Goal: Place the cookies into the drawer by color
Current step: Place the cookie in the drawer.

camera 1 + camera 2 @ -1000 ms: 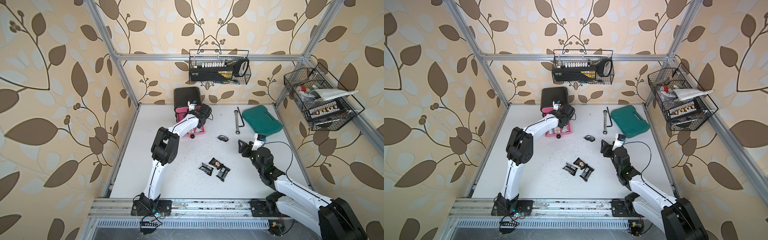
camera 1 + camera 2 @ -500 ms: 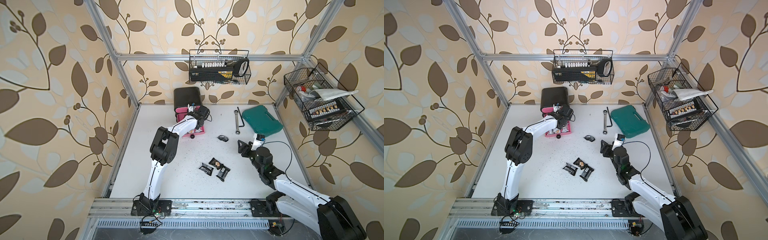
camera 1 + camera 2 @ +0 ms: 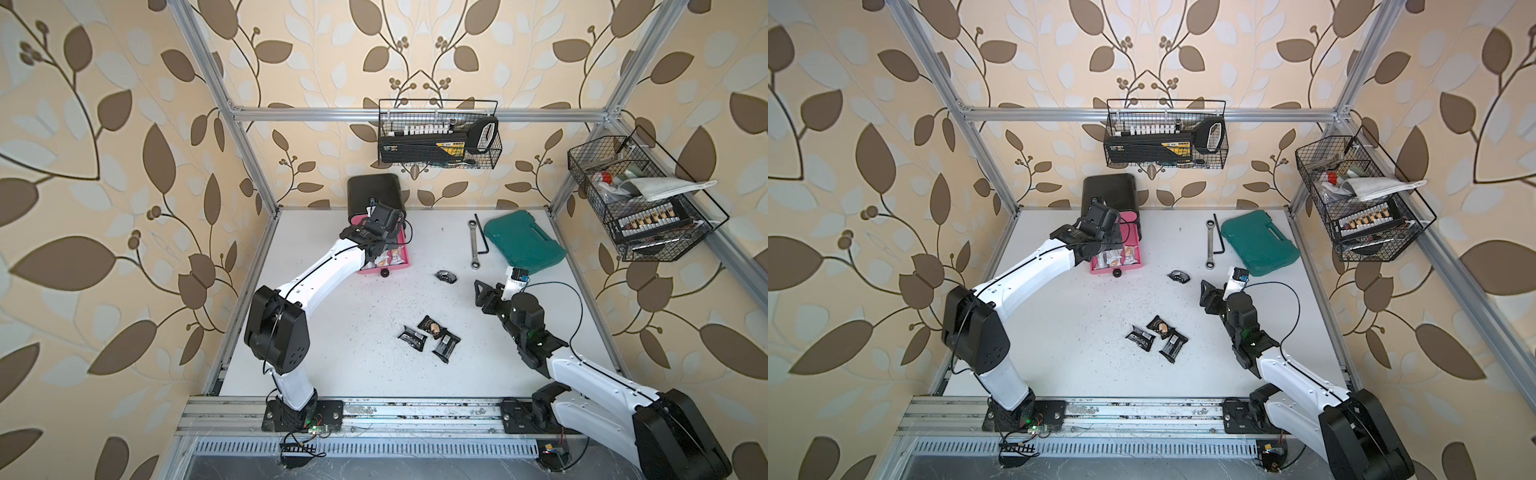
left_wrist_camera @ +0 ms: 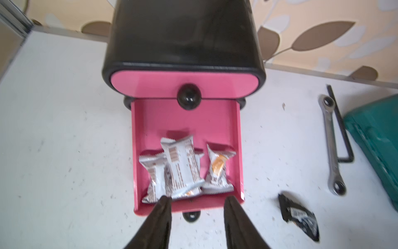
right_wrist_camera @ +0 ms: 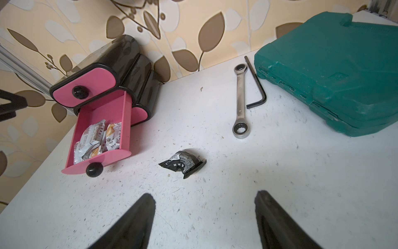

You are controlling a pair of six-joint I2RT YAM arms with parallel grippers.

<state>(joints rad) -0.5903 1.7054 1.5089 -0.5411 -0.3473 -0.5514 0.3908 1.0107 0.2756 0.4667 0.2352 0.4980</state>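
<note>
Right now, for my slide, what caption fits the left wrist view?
Open left gripper over the pulled-out pink drawer holding white-silver cookie packets.

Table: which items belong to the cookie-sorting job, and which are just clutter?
Job: black cabinet; its pulled-out pink drawer; white packets inside it; lone black packet; three black packets mid-table.

Clutter: teal case; ratchet wrench; hex key; back wire basket; side wire basket.
</note>
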